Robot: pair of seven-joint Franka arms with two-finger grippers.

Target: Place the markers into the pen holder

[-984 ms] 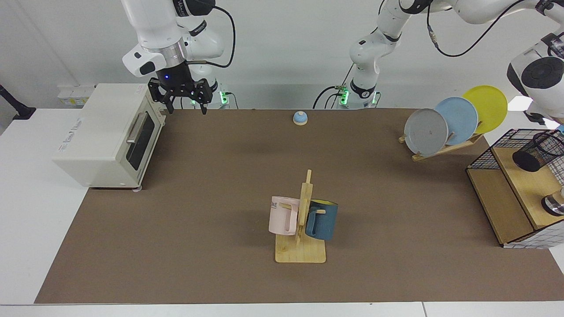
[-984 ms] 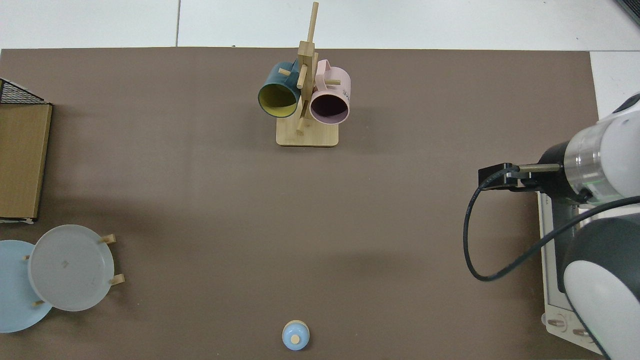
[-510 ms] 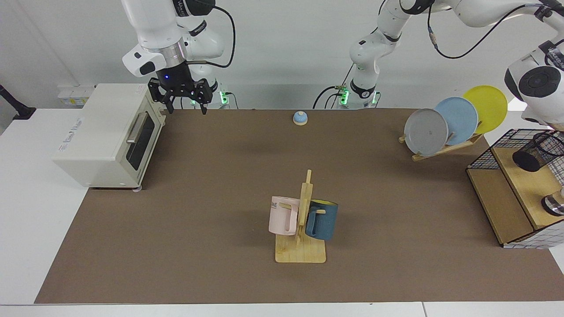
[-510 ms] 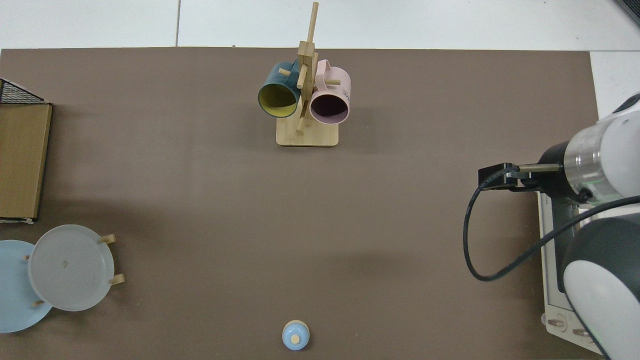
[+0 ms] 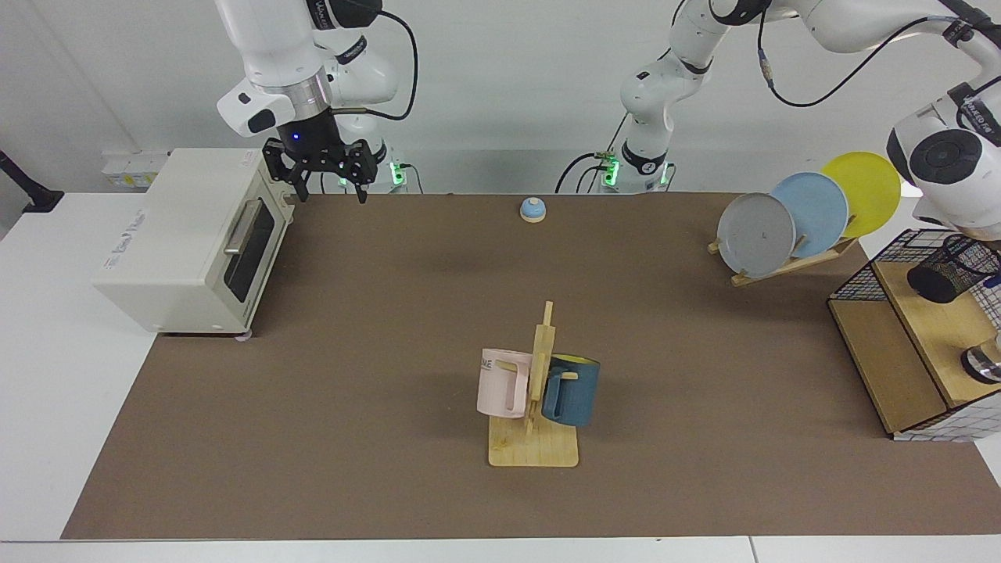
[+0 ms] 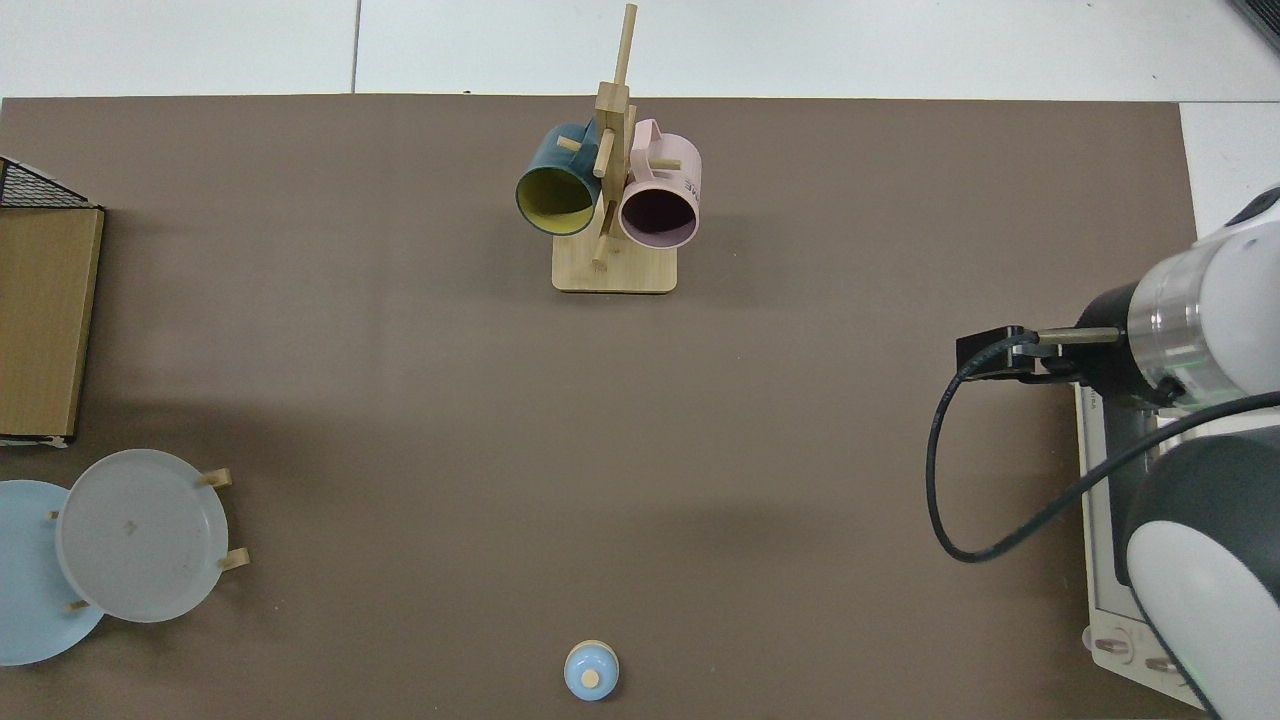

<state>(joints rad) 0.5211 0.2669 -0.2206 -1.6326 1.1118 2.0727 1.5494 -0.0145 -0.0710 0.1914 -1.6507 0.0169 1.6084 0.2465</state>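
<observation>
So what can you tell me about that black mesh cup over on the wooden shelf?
The pen holder is a black wire-mesh cylinder with a solid dark rim. It stands upright on the wooden shelf, inside the black wire basket frame. The left arm's wrist hangs just above it; its gripper holds something else, not the pen holder. A slim blue-tipped thing shows at its far end.

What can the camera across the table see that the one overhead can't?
Only the facing view shows the pen holder on the wooden shelf, the yellow plate, and the left arm's wrist above that shelf.

Only the top view looks into the mugs' openings.

Both show the mug rack, pink mug, blue mug, grey plate and small blue bell.
</observation>
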